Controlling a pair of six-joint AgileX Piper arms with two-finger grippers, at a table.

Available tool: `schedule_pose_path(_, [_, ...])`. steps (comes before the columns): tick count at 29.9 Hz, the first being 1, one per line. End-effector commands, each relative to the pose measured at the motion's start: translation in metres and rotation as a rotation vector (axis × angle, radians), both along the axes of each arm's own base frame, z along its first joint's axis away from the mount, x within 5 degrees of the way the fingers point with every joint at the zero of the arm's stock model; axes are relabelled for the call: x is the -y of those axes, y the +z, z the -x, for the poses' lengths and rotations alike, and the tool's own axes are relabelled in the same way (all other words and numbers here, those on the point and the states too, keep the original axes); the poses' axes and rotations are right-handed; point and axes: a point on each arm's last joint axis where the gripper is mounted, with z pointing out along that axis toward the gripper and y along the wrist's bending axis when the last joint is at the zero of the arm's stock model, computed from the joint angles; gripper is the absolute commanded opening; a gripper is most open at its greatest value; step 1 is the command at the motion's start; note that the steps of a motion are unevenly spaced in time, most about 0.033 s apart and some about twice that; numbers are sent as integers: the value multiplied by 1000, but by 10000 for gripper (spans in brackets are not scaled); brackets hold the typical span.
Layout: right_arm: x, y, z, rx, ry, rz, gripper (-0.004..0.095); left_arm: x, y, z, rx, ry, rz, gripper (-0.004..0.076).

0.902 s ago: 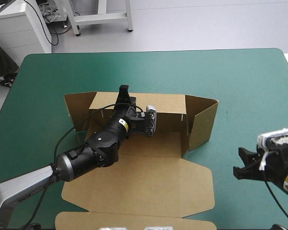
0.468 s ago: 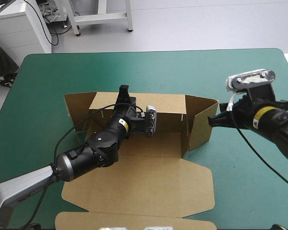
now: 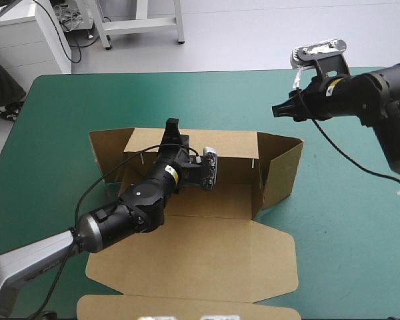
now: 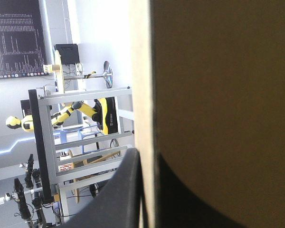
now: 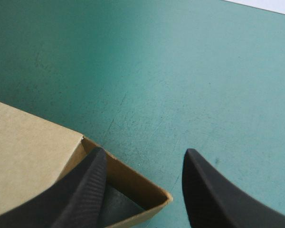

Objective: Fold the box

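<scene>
Two black fin-shaped fingers (image 4: 116,199) of the left gripper (image 3: 173,127) pinch the raised back wall of the brown cardboard box (image 3: 207,260), the board's edge between them. The right gripper (image 5: 145,154) is about half open and holds nothing, at two o'clock from the box's middle. The box sits mid-table on the teal-green cover (image 3: 333,233), walls up at twelve o'clock, lid flat toward six.

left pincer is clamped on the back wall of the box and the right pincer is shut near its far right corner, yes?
Not quite: the right pincer is open, not shut; the right wrist view shows its fingers standing apart by the corner of the box. The left pincer is clamped on the back wall, as you say.
</scene>
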Motion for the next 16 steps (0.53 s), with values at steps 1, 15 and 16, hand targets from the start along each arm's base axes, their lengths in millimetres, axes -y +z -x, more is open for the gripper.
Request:
schedule_pose_path(1, [4,5,-20,51,63,-44,453,5,10,6,-4,-50,76,-8])
schedule_pose_path(15, [-12,-56,-78,-106,175,-2,402,5,10,6,-4,-56,76,-8])
schedule_pose_path(16, [-13,-57,-76,-116,185,-1,396,5,10,6,-4,-56,76,-8])
